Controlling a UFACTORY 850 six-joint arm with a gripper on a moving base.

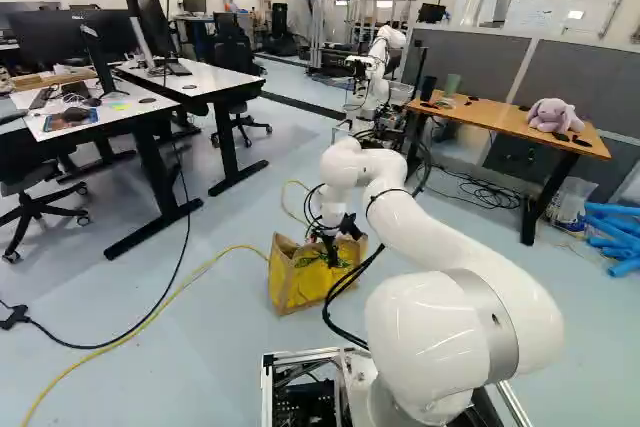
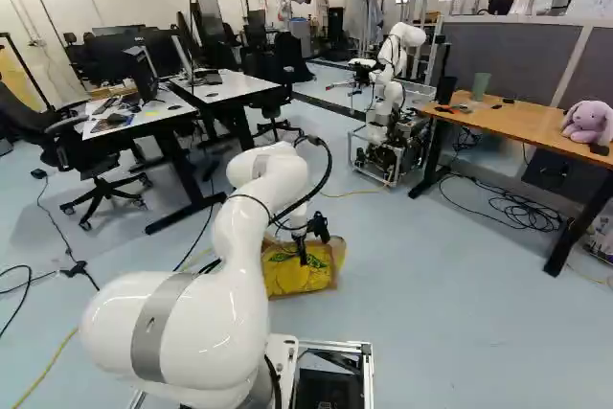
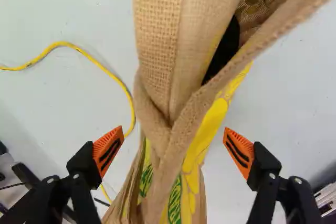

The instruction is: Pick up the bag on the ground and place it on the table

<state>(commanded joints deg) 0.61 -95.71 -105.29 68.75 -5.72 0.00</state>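
Looking across the room's pale floor (image 1: 230,347), we count one bag (image 1: 288,282) on it, between our gripper's (image 2: 303,258) two spread fingers; one wooden table (image 1: 490,119), one plush rabbit (image 1: 552,115) atop; another robot (image 2: 406,35).

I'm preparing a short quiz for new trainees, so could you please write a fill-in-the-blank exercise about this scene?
The hand has its fingers open, with part of the bag ____ them.
The pads on the fingers are ____.
In the wrist view, the cable curving across the floor beside the bag is ____.

Missing words: between; orange; yellow.
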